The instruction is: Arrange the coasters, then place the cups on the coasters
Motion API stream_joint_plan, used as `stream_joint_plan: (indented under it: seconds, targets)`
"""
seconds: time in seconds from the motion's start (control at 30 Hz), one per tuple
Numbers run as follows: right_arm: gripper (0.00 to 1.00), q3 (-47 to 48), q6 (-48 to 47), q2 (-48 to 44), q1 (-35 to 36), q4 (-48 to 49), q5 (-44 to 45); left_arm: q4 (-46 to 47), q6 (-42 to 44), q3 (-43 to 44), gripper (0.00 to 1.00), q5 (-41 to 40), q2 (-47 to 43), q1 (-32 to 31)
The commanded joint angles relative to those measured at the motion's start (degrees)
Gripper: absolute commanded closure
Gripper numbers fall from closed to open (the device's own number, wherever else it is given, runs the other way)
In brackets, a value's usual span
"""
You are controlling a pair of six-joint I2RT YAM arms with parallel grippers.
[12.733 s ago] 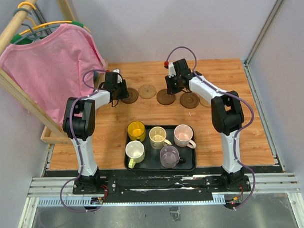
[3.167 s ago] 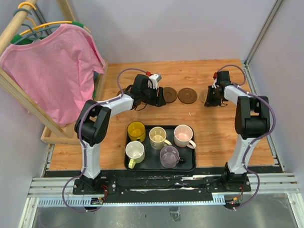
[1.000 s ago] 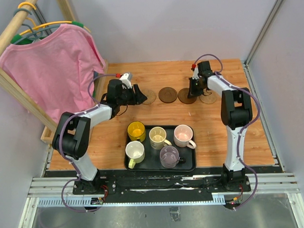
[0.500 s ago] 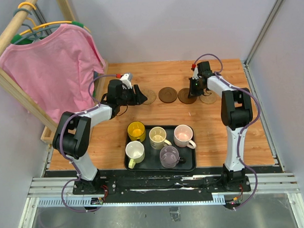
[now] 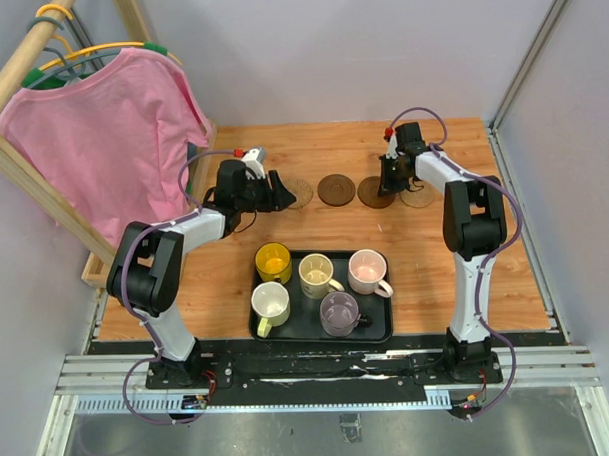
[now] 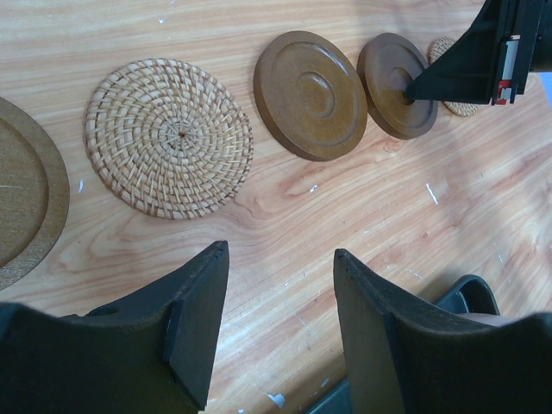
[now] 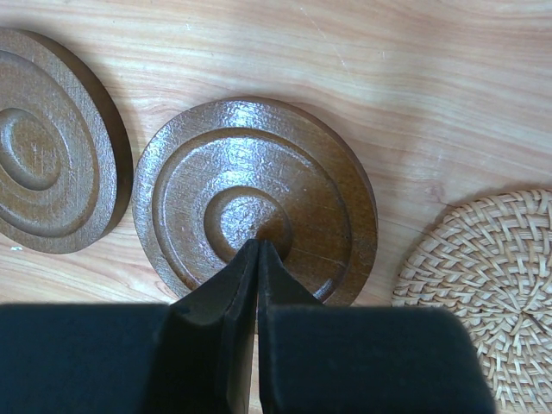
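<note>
Five coasters lie in a row across the far part of the table. From the left they are a dark one [image 6: 26, 207] at the edge of the left wrist view, a woven one [image 5: 298, 192], a dark one [image 5: 335, 190], a dark one [image 5: 373, 193] and a woven one [image 5: 417, 195]. My right gripper [image 7: 259, 246] is shut, its tip pressing on the centre of the right dark coaster [image 7: 250, 207]. My left gripper [image 6: 280, 250] hangs open over bare wood near the left woven coaster [image 6: 170, 138]. The yellow [image 5: 273, 261], cream [image 5: 315, 276], pink [image 5: 367, 271], grey-purple [image 5: 338, 312] and white [image 5: 270, 304] cups stand in the tray.
The black tray [image 5: 380, 327] sits near the table's front edge between the arm bases. A pink shirt [image 5: 111, 135] hangs on a wooden rack at the left. Walls and a metal frame [image 5: 529, 210] close off the right side.
Over the last second almost nothing moved. Since a few seconds ago the left gripper has drawn back leftward, and the right gripper has shifted from the right woven coaster onto the dark one.
</note>
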Motion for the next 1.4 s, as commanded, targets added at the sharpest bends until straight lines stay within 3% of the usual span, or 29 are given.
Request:
stream_joint_plan:
  seconds: [0.0, 0.63, 1.37]
  targets:
    - [0.96, -1.44, -0.99, -0.46, -0.31, -2.82, 3.08, 1.2, -0.33, 0.44, 0.44, 0.89, 0.68, 0.39]
    - [0.95, -0.71, -1.06, -1.05, -0.29, -3.02, 3.26, 1.16, -0.13, -0.09, 0.44, 0.61, 0.56, 0.36]
    - [0.88, -3.65, -1.69, -10.44, -0.24, 3.29, -9.75, -0.9, 3.68, 3.33, 0.44, -2.1, 0.55, 0.44]
